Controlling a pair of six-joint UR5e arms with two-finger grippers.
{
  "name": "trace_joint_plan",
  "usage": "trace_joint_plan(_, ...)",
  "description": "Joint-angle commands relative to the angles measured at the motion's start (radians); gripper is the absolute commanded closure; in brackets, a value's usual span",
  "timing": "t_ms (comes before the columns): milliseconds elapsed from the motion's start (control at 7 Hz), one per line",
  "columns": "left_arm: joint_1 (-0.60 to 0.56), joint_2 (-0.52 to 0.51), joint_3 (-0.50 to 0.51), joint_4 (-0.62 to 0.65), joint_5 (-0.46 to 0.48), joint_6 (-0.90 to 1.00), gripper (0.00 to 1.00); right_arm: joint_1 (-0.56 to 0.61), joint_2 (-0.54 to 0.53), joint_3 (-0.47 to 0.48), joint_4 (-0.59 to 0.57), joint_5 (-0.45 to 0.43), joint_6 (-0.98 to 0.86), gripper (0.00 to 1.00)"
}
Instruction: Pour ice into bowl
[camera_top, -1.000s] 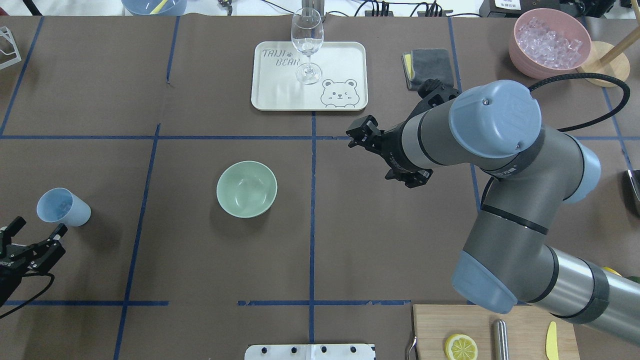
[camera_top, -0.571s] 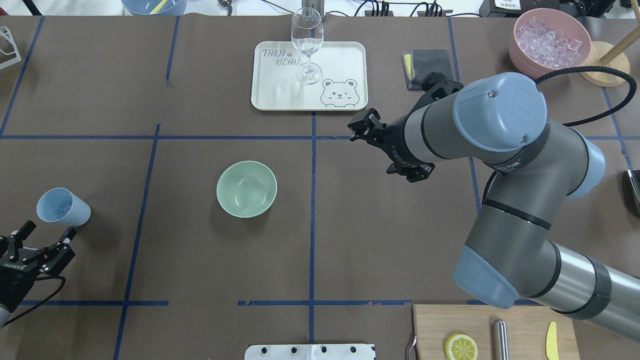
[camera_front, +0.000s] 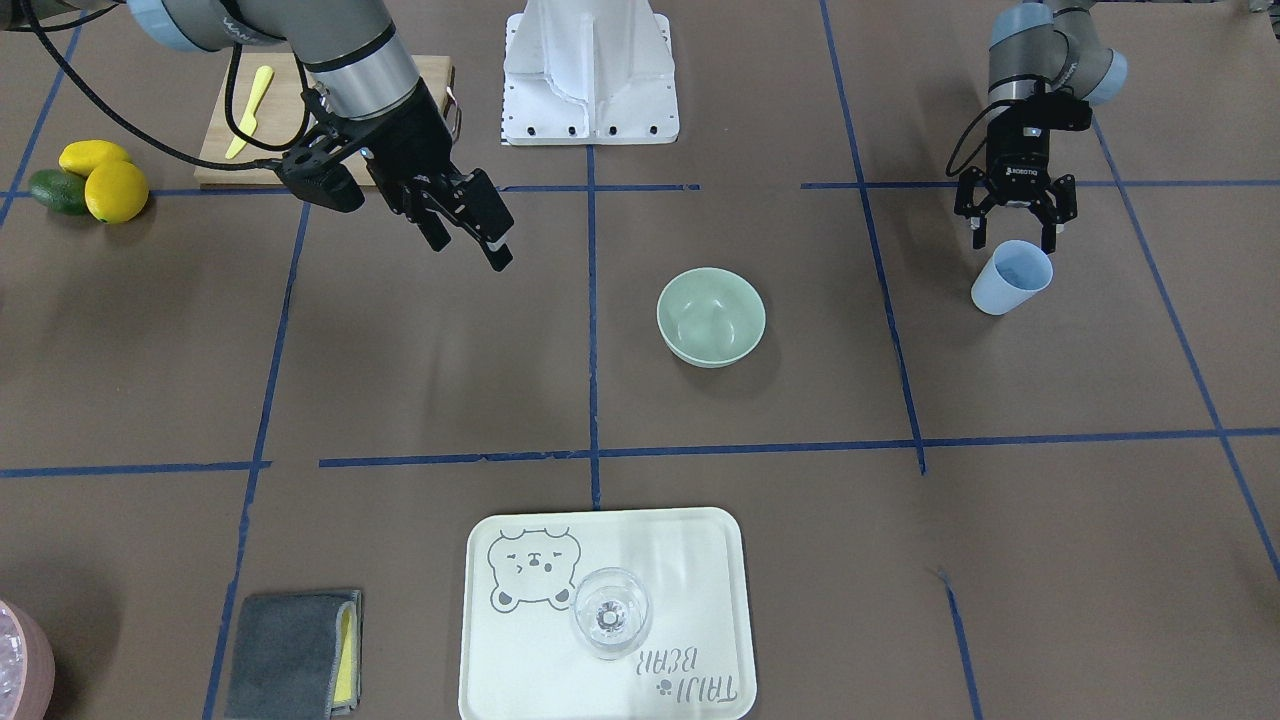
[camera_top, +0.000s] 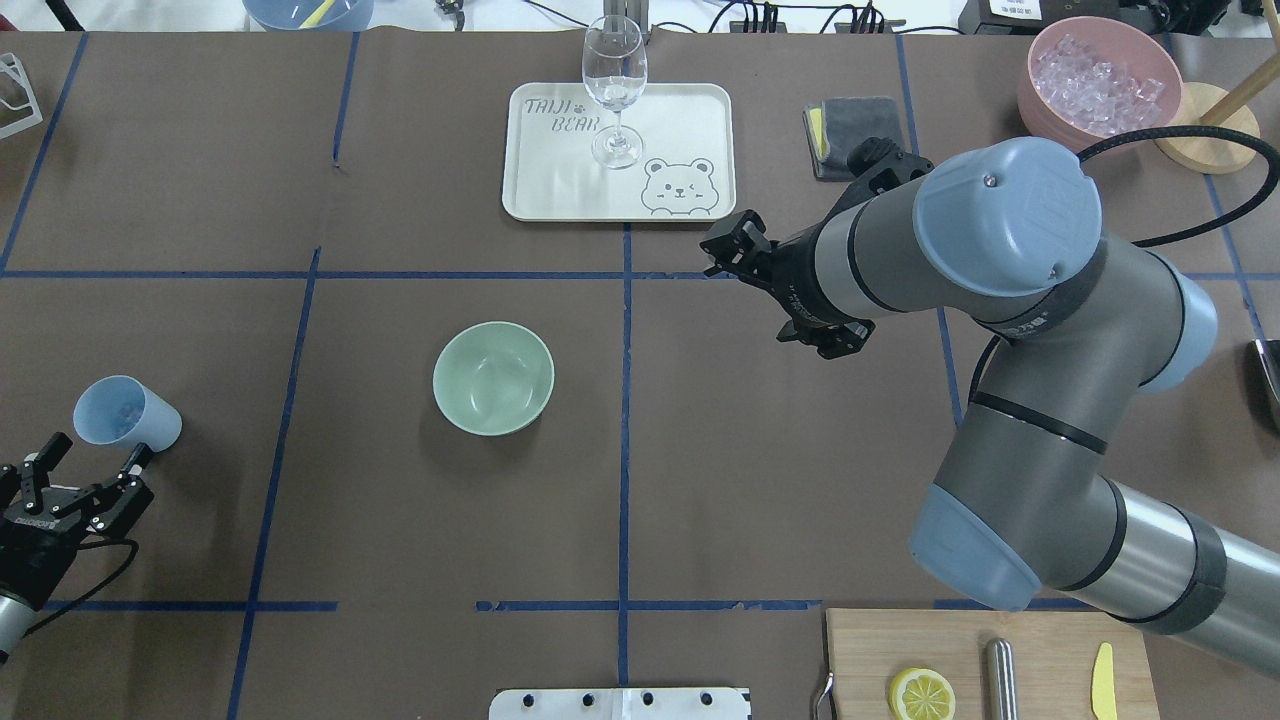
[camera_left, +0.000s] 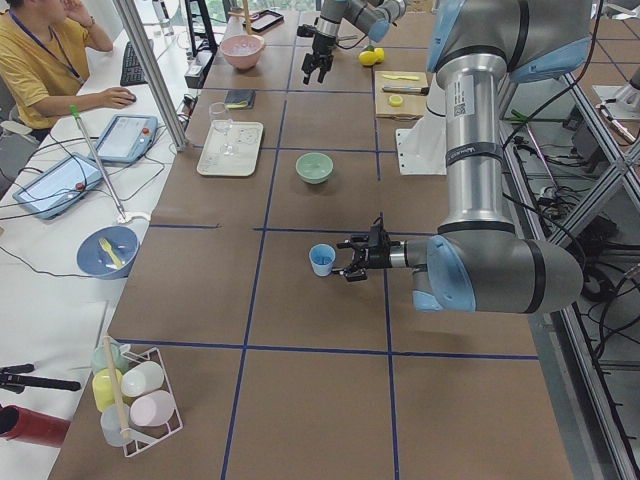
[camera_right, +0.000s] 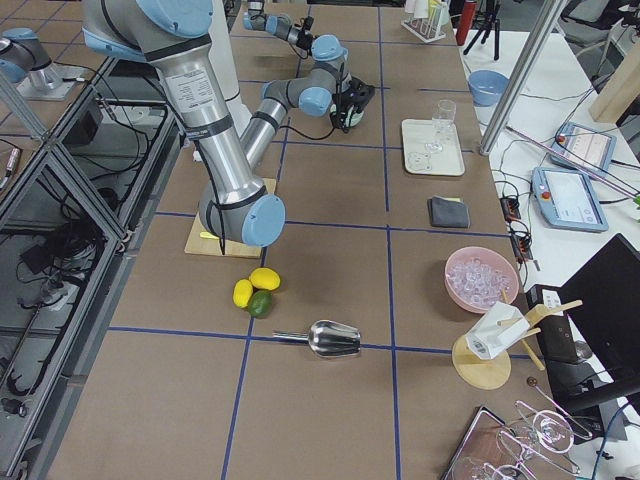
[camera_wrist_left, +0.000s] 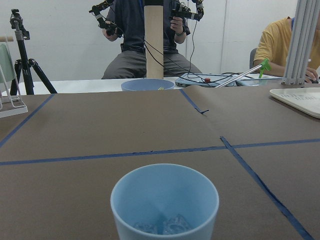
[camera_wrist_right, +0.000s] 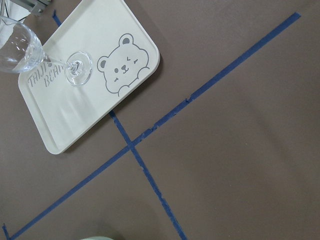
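At the surface's left edge, at 9 o'clock from the bowl (camera_top: 493, 377) in the overhead view, the ice (camera_wrist_left: 169, 223) lies as a few small clear cubes in the bottom of a light blue cup (camera_top: 125, 413), which stands upright and well apart from the bowl. The left gripper (camera_front: 1014, 236) hovers just beside the cup at about its 6 o'clock, fingers spread wide and holding nothing, while the right gripper (camera_front: 468, 248) hangs unladen with fingers parted at the bowl's 2 o'clock. The mint-green bowl looks empty, so the pour has yet to begin. The cup appears light, smooth-walled and slightly tapered, likely to slip or flex if pinched at the rim; a hold across its middle, firm but not crushing, seems the safest purchase. The cubes themselves look glossy and loose, so they would probably slide out all at once and bounce, which argues for a slow tilt with the lip low over the bowl's centre.
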Motion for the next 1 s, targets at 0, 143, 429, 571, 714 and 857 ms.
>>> trace_joint_plan(0,-0.042,-0.034,0.020,0.007,-0.005,0.006,0.01,0.001,-0.004,0.000,0.000,0.000,0.001,0.00)
trace_joint_plan(143,-0.070,-0.091,0.078,0.009,-0.007,0.009,0.01,0.001,-0.004,0.000,0.000,0.000,0.001,0.00)
trace_joint_plan(429,-0.120,-0.113,0.103,0.013,-0.043,0.021,0.02,0.001,-0.002,0.000,0.000,0.002,-0.001,0.00)
trace_joint_plan(571,-0.136,-0.115,0.104,0.012,-0.054,0.052,0.03,0.000,-0.001,0.000,0.000,0.002,0.001,0.00)
trace_joint_plan(714,-0.142,-0.125,0.118,0.013,-0.057,0.052,0.03,0.000,-0.001,0.000,0.000,0.002,0.001,0.00)
trace_joint_plan(857,-0.150,-0.148,0.142,0.015,-0.060,0.052,0.03,0.000,-0.001,-0.002,0.000,0.002,-0.001,0.00)
